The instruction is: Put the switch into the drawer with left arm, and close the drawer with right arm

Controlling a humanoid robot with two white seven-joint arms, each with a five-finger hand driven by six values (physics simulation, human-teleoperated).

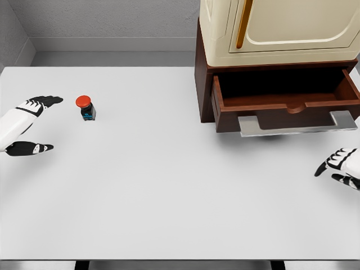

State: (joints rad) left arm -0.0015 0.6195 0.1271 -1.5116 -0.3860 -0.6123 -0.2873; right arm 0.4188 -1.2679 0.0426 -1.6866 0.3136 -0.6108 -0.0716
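Head view shows first the white desk (169,197), whose near edge runs along the bottom of the frame. At the lower right edge of the frame the right robot hand (342,167) comes in; its dark-tipped fingers are relaxed and a little apart, and it holds nothing. It hangs over the desk, below the drawer and apart from it. At the left edge, about the middle height of the frame, is the left robot hand (29,125), with the fingers stretched toward the right and the thumb (31,148) held well below them, so the hand is spread wide and holds nothing. Just to the right of its upper fingertips, not touching them, stands the switch (86,107): a small dark box with a round red button on top, upright on the desk. Farther back, in the upper right of the frame, stands a dark brown cabinet (203,79) with a cream-coloured unit (270,34) on top of it. Its drawer (281,101) is pulled out toward the camera, and a grey handle (295,125) sits across its front. The switch is well apart from the drawer, on the opposite side of the desk.
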